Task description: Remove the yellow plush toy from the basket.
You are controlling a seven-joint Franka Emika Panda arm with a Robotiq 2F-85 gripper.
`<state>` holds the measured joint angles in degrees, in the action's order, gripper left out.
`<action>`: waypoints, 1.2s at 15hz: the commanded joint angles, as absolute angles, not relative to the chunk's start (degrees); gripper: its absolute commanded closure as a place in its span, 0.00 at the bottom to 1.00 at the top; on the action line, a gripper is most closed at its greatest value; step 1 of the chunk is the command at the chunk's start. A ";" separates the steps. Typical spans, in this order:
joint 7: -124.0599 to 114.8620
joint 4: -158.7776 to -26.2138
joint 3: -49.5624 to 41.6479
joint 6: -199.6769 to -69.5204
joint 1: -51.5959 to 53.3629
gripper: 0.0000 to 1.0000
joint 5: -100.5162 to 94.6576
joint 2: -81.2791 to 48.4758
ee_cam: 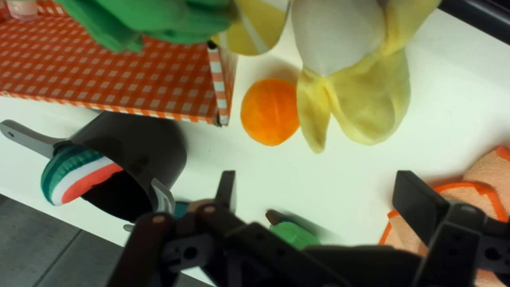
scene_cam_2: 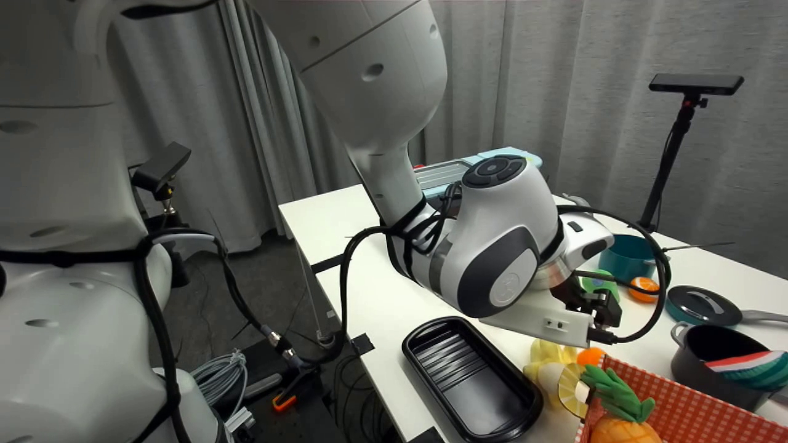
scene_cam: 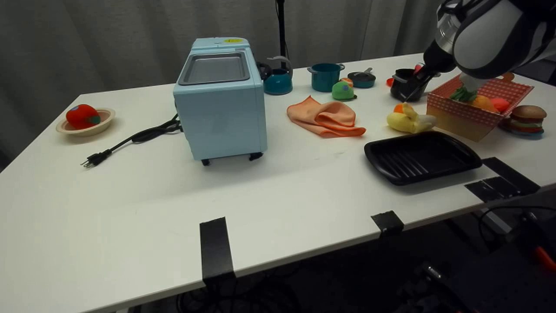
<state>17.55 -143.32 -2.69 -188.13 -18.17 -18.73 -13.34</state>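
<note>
The yellow plush toy [scene_cam: 407, 121] looks like a half-peeled banana with a white middle. It lies on the table just outside the basket [scene_cam: 454, 124]. It also shows in an exterior view [scene_cam_2: 546, 355] and at the top of the wrist view [ee_cam: 364, 105]. The basket has a red-and-white checked lining, seen in the wrist view [ee_cam: 119, 75] and in an exterior view [scene_cam_2: 683, 394]. My gripper [ee_cam: 316, 179] is open with nothing between its fingers. It is over the table, apart from the toy, which lies beyond the fingertips in the wrist view. The arm partly covers the basket.
An orange ball [ee_cam: 271, 112] lies between toy and basket. A yellow slice [ee_cam: 255, 30] is at the basket's edge, beside a green-leaved plush [scene_cam_2: 622, 424] inside. The black tray [scene_cam: 423, 156], dark pot [scene_cam: 406, 84], orange cloth [scene_cam: 325, 117] and green plush [scene_cam: 343, 91] stand around.
</note>
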 commanded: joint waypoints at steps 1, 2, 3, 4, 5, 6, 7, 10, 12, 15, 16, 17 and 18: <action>18.15 -145.38 2.70 -189.90 -24.55 0.00 -20.31 -11.50; 17.55 -143.59 -0.17 -188.69 -20.74 0.00 -18.73 -13.34; 17.55 -143.69 0.88 -188.82 -21.86 0.00 -18.73 -13.34; 17.55 -143.74 1.40 -188.86 -22.48 0.00 -18.73 -13.33; 17.55 -143.74 1.63 -188.87 -22.77 0.00 -18.73 -13.33; 17.55 -143.74 1.71 -188.87 -22.86 0.00 -18.74 -13.33; 17.55 -143.75 1.74 -188.87 -22.88 0.00 -18.74 -13.32; 17.55 -143.75 1.78 -188.87 -22.88 0.00 -18.74 -13.31; 17.55 -143.75 1.78 -188.87 -22.88 0.00 -18.74 -13.31; 17.55 -143.75 1.78 -188.87 -22.88 0.00 -18.74 -13.31; 17.55 -143.75 1.78 -188.87 -22.88 0.00 -18.74 -13.31; 17.55 -143.75 1.78 -188.87 -22.88 0.00 -18.74 -13.31; 17.55 -143.75 1.78 -188.87 -22.88 0.00 -18.74 -13.31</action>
<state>17.55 -143.75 1.78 -188.87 -22.88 -18.74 -13.31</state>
